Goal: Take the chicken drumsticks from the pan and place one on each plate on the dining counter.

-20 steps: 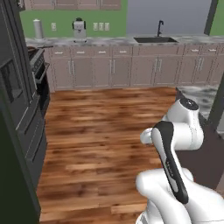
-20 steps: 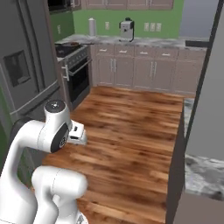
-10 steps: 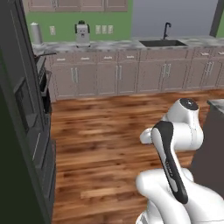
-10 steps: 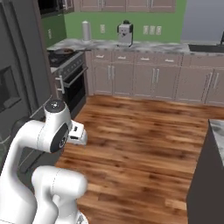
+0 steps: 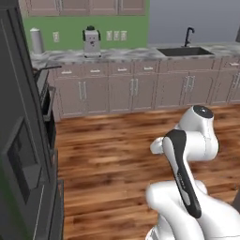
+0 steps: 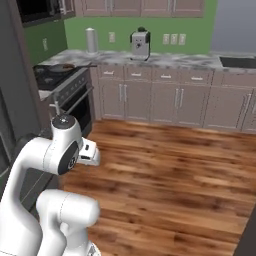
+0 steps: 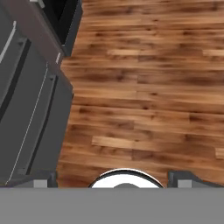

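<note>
The wooden floor (image 5: 117, 154) takes up the middle of both base views, with the far kitchen counter (image 6: 165, 60) running across the upper part of each. The stove (image 6: 62, 82) stands at the left of the right base view, and on its top, in the upper left of that frame, sits the pan (image 6: 62, 67), its thin dark handle pointing right. Whether the drumsticks lie in it is too small to tell.

The arm (image 5: 187, 154) is folded close to its body in the lower right of the left base view, well apart from the stove.

In the hand view the gripper (image 7: 118, 178) looks down at bare floorboards beside a dark appliance front at the left edge; its two fingertips (image 7: 181, 177) stand wide apart at the bottom with nothing between them.

By this showing the task is hardly begun: nothing is picked up, and the approach to the pan, both pickups and both placings are left.
</note>
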